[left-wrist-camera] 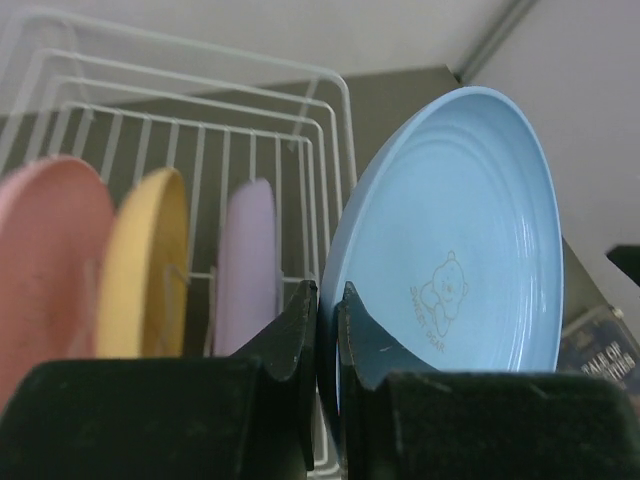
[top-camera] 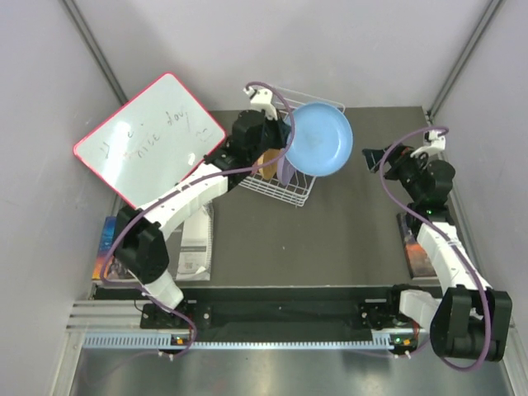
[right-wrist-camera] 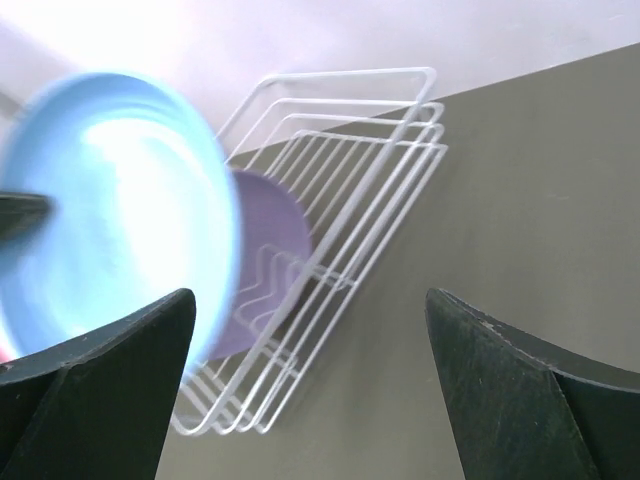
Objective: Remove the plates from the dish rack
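My left gripper (left-wrist-camera: 330, 300) is shut on the rim of the light blue plate (left-wrist-camera: 455, 240), which hangs tilted above the right end of the white wire dish rack (left-wrist-camera: 200, 120). A pink plate (left-wrist-camera: 40, 260), an orange plate (left-wrist-camera: 145, 265) and a lilac plate (left-wrist-camera: 248, 265) stand on edge in the rack. From above, the blue plate (top-camera: 320, 138) hides part of the rack (top-camera: 285, 188), with my left gripper (top-camera: 287, 142) at its left rim. My right gripper (top-camera: 369, 158) stands open just right of the plate, empty. Its wrist view shows the blue plate (right-wrist-camera: 110, 210), the lilac plate (right-wrist-camera: 275, 240) and the rack (right-wrist-camera: 370, 170).
A red-framed whiteboard (top-camera: 148, 136) leans at the back left. Booklets (top-camera: 196, 239) lie on the left side of the dark mat, another book (top-camera: 412, 241) under the right arm. Grey walls close in on both sides.
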{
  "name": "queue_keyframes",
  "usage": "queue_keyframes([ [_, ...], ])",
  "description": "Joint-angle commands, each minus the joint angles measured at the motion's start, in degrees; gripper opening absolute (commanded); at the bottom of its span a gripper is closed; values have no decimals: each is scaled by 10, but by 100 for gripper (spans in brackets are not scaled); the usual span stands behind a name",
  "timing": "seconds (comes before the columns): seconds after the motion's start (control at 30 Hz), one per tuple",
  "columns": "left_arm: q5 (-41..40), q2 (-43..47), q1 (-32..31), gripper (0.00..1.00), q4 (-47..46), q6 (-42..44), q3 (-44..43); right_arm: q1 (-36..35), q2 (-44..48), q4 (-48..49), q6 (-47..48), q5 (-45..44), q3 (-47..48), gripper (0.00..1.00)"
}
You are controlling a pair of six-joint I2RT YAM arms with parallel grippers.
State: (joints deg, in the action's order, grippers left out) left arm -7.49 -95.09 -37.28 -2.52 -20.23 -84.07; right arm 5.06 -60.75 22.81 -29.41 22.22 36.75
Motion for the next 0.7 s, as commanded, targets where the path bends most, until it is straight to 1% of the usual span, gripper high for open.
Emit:
queue_keyframes([
  [0.0, 109, -22, -5, 0, -61, -75, 1, 2, -12, 72, -34, 97, -9, 97],
  [0.17, 142, -49, -5, 0, -81, -96, -1, 5, -24, 71, -36, 110, -10, 97],
  [0.37, 169, -58, -4, 0, -105, -112, 1, 7, -45, 74, -43, 124, -7, 92],
  [0.4, 172, -59, -5, 0, -108, -115, 1, 7, -49, 74, -45, 130, -5, 87],
  [0.47, 183, -62, -5, 0, -119, -119, 1, 9, -57, 80, -48, 133, -8, 81],
  [0.5, 186, -61, -5, 0, -120, -120, 1, 10, -59, 85, -52, 133, -10, 64],
  [0.57, 190, -62, -5, 0, -123, -121, 2, 14, -60, 94, -53, 134, -14, 45],
  [0.6, 192, -62, -5, 0, -126, -121, 5, 15, -59, 94, -51, 135, -15, 15],
  [0.63, 194, -62, -5, 0, -130, -120, 7, 21, -56, 94, -51, 133, -16, 1],
  [0.67, 197, -62, -5, 0, -135, -119, 13, 24, -53, 91, -52, 130, -18, 0],
])
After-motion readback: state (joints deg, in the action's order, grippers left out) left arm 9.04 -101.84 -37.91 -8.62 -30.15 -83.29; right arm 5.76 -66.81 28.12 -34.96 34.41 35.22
